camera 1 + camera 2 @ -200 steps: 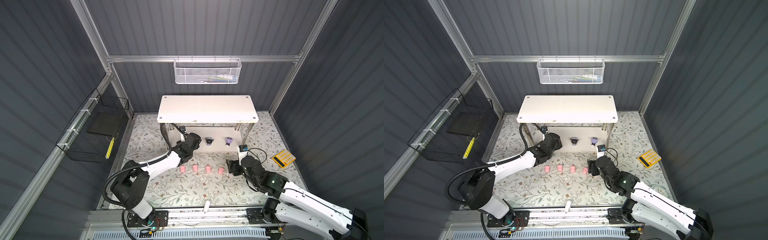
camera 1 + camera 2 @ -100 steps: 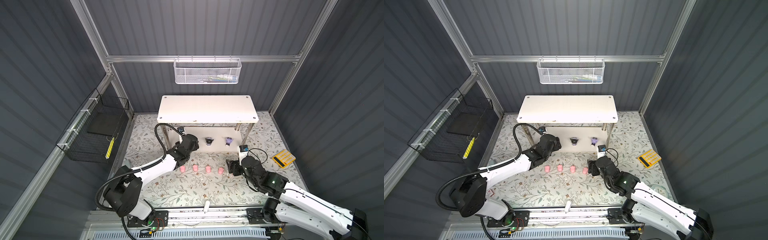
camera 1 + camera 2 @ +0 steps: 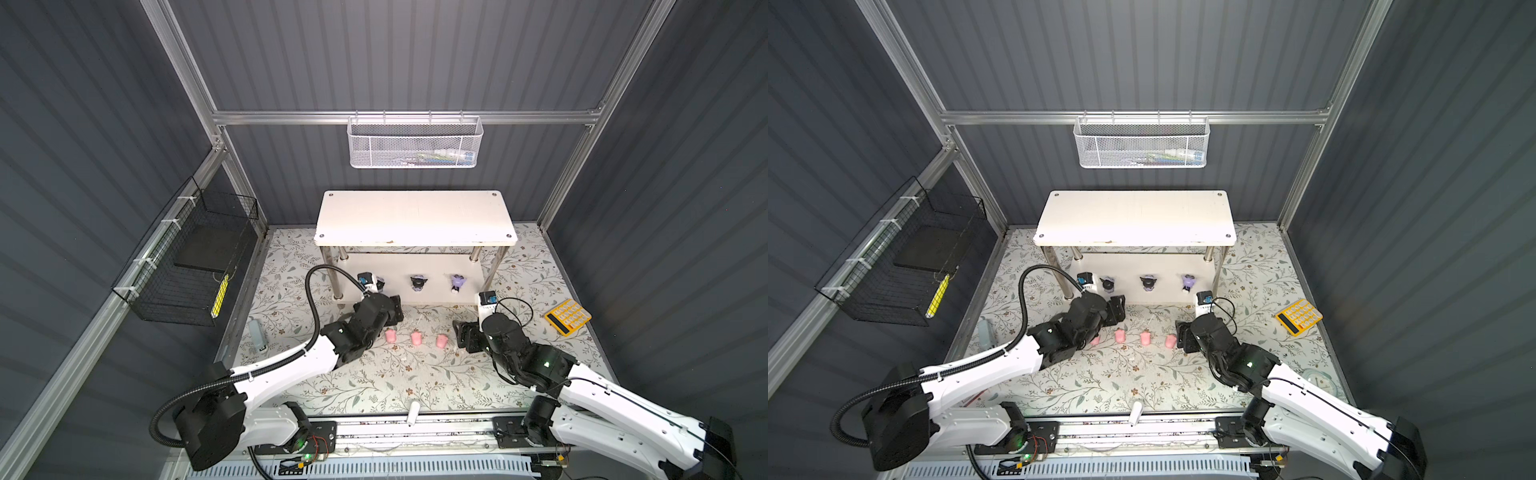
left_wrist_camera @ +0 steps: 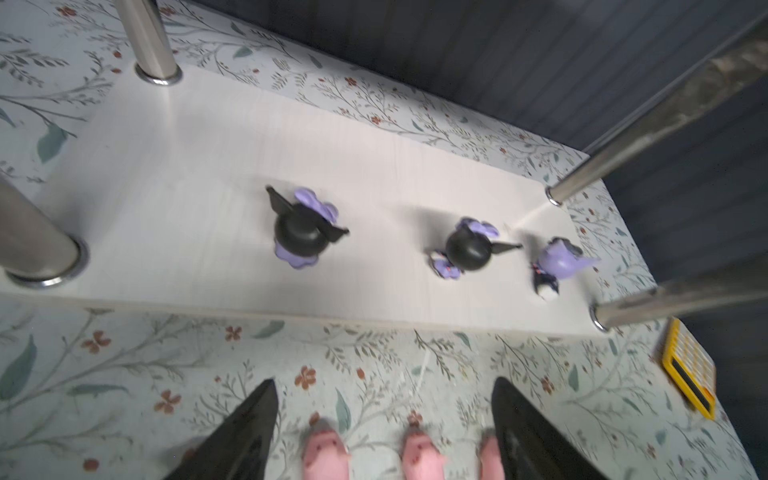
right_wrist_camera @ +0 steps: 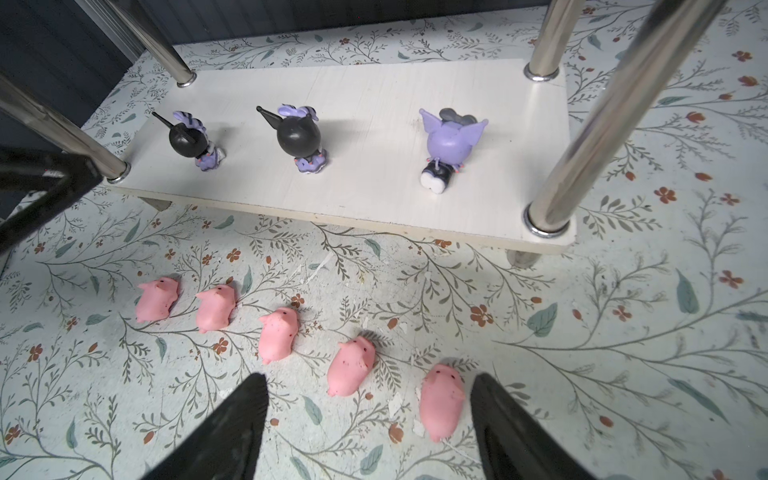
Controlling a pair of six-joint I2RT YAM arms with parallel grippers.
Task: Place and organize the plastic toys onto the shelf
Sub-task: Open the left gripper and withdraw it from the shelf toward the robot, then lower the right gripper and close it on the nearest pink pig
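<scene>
The white shelf [image 3: 415,216] has three purple toys on its lower board [image 5: 374,166]: two black-headed ones [image 5: 192,143] [image 5: 301,141] and a lilac-headed one [image 5: 451,143]. Several pink pig toys lie in a row on the floral floor in front of it [image 5: 158,299] [image 5: 278,334] [image 5: 441,401]. My left gripper [image 3: 395,311] [image 4: 383,380] hangs open over the row's left end, pigs [image 4: 326,453] showing between its fingers. My right gripper [image 3: 463,338] [image 5: 368,376] is open at the row's right end, with two pigs inside its span. Neither holds anything.
A yellow calculator [image 3: 568,316] lies on the floor to the right of the shelf. A pale blue clock [image 3: 1318,382] sits near the right arm. A white mesh basket [image 3: 415,143] hangs on the back wall and a black wire basket [image 3: 187,266] on the left wall.
My left gripper has drawn back from the lower board toward the pigs, uncovering the leftmost purple toy standing there, and its jaws have widened a little. The right arm has not moved.
</scene>
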